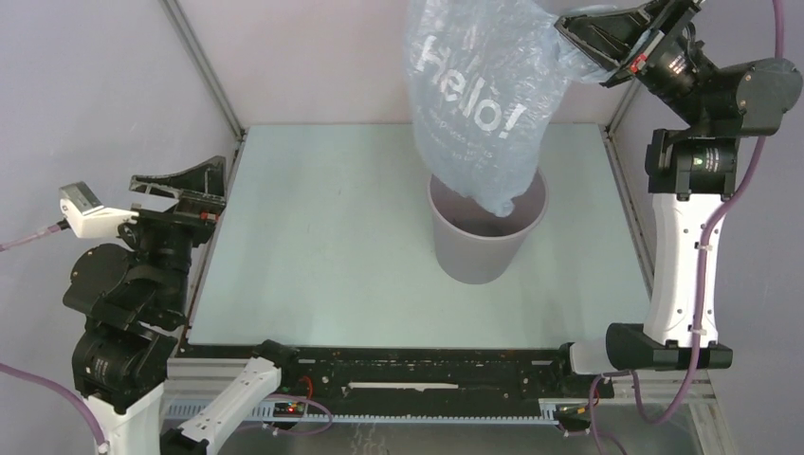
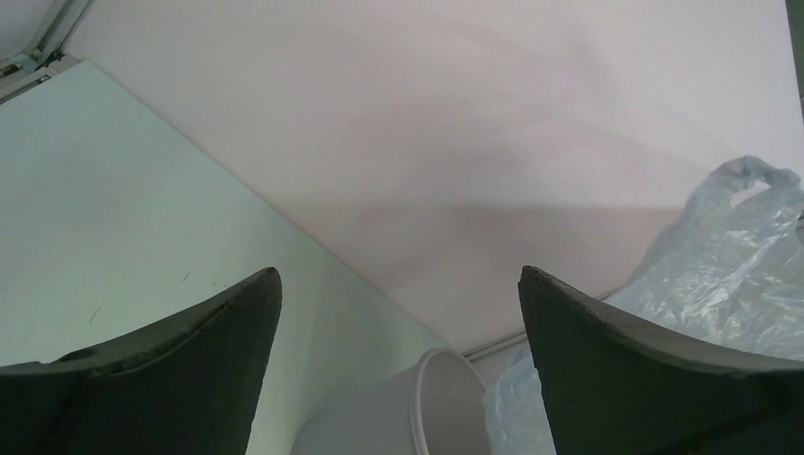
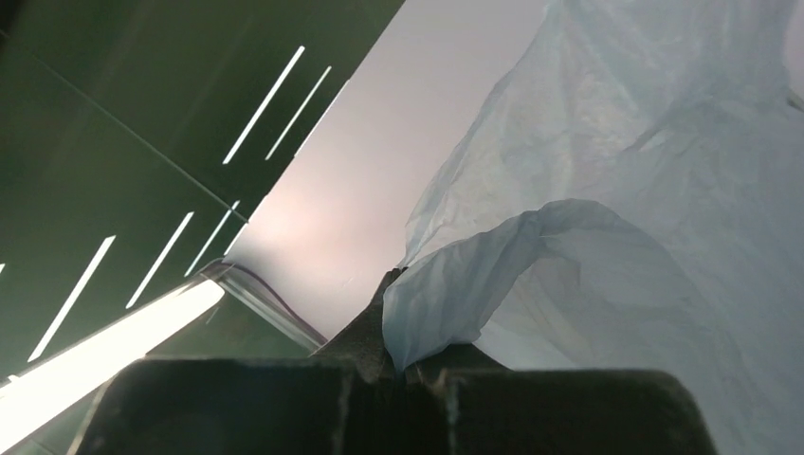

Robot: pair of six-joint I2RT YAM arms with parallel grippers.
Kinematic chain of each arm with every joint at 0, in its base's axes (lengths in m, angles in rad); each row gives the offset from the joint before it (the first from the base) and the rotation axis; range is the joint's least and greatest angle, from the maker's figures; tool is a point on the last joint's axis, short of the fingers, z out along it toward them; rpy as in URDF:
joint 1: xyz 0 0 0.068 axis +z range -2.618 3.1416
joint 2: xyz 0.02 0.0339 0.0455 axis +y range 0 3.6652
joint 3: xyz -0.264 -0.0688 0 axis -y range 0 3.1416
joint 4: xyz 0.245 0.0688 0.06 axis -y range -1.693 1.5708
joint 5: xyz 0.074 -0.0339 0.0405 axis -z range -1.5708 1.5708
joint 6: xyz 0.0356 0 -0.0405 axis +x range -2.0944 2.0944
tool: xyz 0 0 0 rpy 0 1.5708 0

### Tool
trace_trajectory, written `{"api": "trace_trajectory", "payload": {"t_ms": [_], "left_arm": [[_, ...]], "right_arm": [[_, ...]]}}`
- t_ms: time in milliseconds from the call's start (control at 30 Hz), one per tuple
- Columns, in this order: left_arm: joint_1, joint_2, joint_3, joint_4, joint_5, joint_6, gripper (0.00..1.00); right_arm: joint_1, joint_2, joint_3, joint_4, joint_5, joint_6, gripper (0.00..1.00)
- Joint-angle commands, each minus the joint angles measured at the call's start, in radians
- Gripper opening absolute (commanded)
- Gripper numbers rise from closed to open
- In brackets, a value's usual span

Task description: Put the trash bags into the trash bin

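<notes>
The pale-blue translucent trash bag [image 1: 479,90] with white "Hello!" lettering hangs from my right gripper [image 1: 574,43], which is shut on its upper edge high at the back right. The bag's lower tip dips just inside the rim of the grey trash bin [image 1: 479,251], which stands upright right of the middle of the table. In the right wrist view the bag [image 3: 616,227] is pinched between the closed fingers. My left gripper [image 1: 180,190] is open and empty at the table's left edge. In the left wrist view the bin [image 2: 417,408] and the bag [image 2: 721,275] show beyond it.
The pale green table top [image 1: 322,237] is framed by metal posts at the back corners [image 1: 204,66]. A black rail [image 1: 408,365] runs along the near edge between the arm bases. Grey walls close in the back and sides.
</notes>
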State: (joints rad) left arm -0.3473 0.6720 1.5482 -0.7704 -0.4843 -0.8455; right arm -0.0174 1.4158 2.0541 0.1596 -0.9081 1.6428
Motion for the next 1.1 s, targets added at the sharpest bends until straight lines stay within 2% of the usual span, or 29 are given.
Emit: {"api": "trace_trajectory", "payload": {"t_ms": [0,100,233,300,467,533,633,700,800,833,967,1000,1067], "left_arm": [[0.004,0.027,-0.01,0.047,0.021,0.017,1.0],[0.005,0.037,-0.014,0.059,0.041,0.016,1.0],[0.004,0.057,-0.02,0.085,0.088,0.017,1.0],[0.003,0.069,-0.038,0.125,0.149,0.024,1.0],[0.004,0.125,-0.083,0.288,0.398,0.029,1.0],[0.005,0.162,-0.084,0.326,0.486,0.022,1.0],[0.004,0.21,-0.081,0.354,0.596,0.01,1.0],[0.004,0.23,-0.089,0.366,0.634,-0.005,0.99],[0.004,0.245,-0.107,0.395,0.673,-0.024,0.99],[0.004,0.25,-0.11,0.403,0.687,-0.026,0.99],[0.003,0.281,-0.114,0.437,0.758,-0.037,1.0],[0.002,0.291,-0.118,0.45,0.781,-0.038,1.0],[-0.003,0.317,-0.12,0.467,0.827,-0.036,0.94]], "right_arm": [[-0.035,-0.038,-0.076,0.05,-0.075,0.059,0.0],[-0.032,-0.1,-0.256,0.113,-0.084,0.043,0.0],[-0.028,-0.168,-0.446,0.046,-0.157,-0.145,0.0],[-0.008,-0.175,-0.465,-0.151,-0.193,-0.364,0.0],[0.043,-0.233,-0.465,-0.58,-0.103,-0.866,0.0],[0.033,-0.255,-0.466,-0.735,-0.063,-1.006,0.0],[0.031,-0.289,-0.467,-0.859,-0.026,-1.162,0.0],[0.034,-0.303,-0.466,-0.835,-0.033,-1.137,0.0],[0.047,-0.287,-0.46,-0.659,-0.128,-0.999,0.0],[0.054,-0.277,-0.445,-0.659,-0.134,-0.994,0.0],[0.076,-0.277,-0.423,-0.941,-0.021,-1.136,0.0],[0.091,-0.291,-0.437,-1.012,0.034,-1.189,0.0],[0.135,-0.318,-0.462,-1.129,0.191,-1.28,0.0]]}}
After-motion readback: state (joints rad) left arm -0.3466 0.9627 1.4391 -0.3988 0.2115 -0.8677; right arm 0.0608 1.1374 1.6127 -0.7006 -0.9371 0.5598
